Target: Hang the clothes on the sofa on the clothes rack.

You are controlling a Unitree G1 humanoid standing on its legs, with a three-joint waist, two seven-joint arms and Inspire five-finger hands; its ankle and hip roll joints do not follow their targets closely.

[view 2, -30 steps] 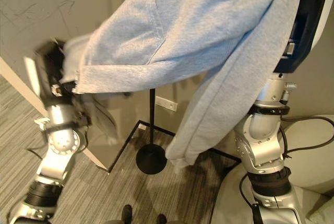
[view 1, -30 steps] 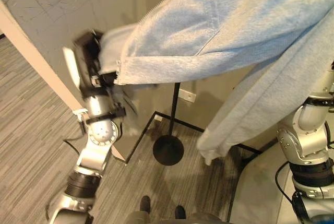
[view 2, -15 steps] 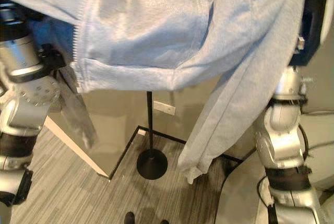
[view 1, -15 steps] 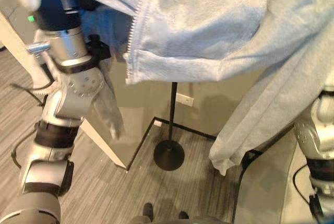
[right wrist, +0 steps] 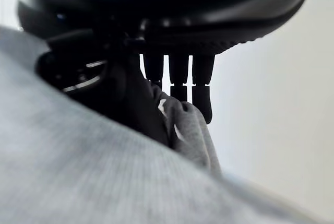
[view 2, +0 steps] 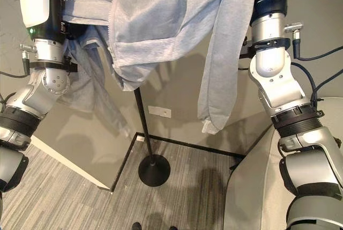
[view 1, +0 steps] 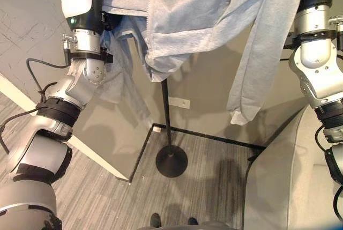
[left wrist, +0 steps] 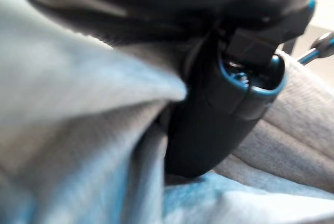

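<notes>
Both arms were raised high, holding the light grey zip hoodie (view 1: 193,15) up in front of the clothes rack pole (view 1: 165,112). Compared with 1 s ago, the left hand was higher and the right hand at about the same height, and the camera view had barely changed. The hoodie had been stretched across the upper view; it was still stretched between the two hands, in front of the pole, with one sleeve (view 2: 222,64) hanging straight down on the right side and its cuff well above the floor. A fold of fabric hung beside the pole, below the main part.

Left hand (left wrist: 219,109): in the left wrist view its thumb was pressed into grey fabric, with cloth wrapped all around it, so it was gripping the hoodie. Right hand (right wrist: 180,78): in the right wrist view its fingers curled down over a ridge of grey cloth, with the thumb against it, so it was also clamped on the hoodie.

The rack's round black base (view 1: 171,161) sat on the striped grey carpet (view 1: 107,198) in the wall corner. A white wall socket (view 2: 159,111) sat just beside the pole. The edge of the grey sofa (view 1: 289,187) showed lower right, under the right arm.
</notes>
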